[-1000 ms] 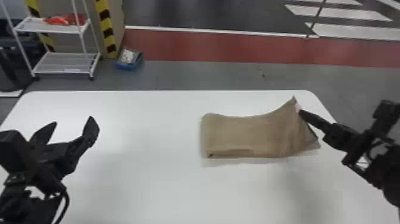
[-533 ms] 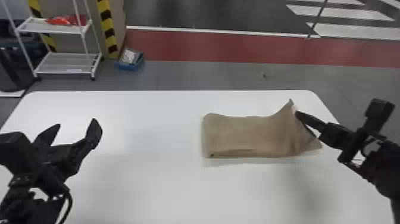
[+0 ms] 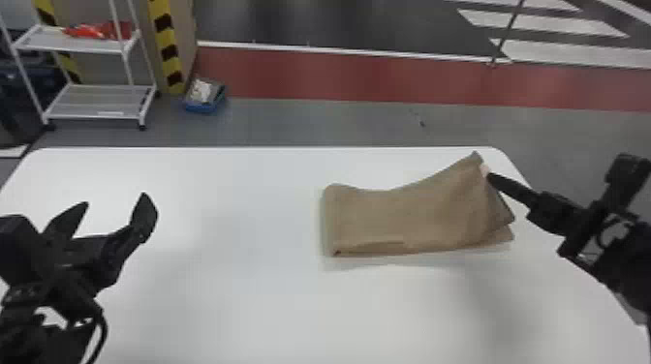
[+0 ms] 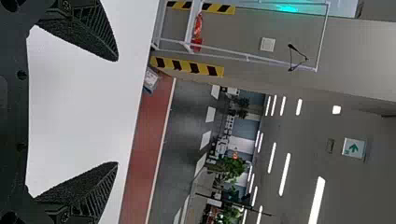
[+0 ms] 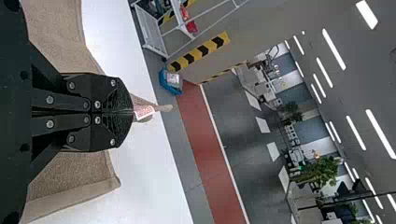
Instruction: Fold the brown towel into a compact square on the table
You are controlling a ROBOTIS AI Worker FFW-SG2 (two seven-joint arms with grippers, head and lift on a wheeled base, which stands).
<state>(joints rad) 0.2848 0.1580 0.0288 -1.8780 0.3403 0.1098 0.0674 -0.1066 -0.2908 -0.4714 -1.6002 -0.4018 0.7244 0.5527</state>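
Observation:
The brown towel (image 3: pixel 407 218) lies folded into a wide strip on the right half of the white table (image 3: pixel 232 290), its far right corner lifted off the top. At that raised edge is my right gripper (image 3: pixel 490 178). In the right wrist view the right gripper (image 5: pixel 132 112) is shut on the towel (image 5: pixel 74 179) beside a small white tag with red print (image 5: pixel 144 112). My left gripper (image 3: pixel 112 213) stands over the table's left side, apart from the towel. In the left wrist view the left gripper (image 4: pixel 116 112) has its fingers wide apart with nothing between them.
Past the table's far edge, a white wire shelf (image 3: pixel 97 101) holding red items stands on the floor at the left. Beside it are a yellow-and-black striped post (image 3: pixel 167 53) and a blue bin (image 3: pixel 206 104).
The right gripper has moved slightly right with the pinched corner, and the towel's right end has shifted a little with it. The left gripper has stayed in place, still open.

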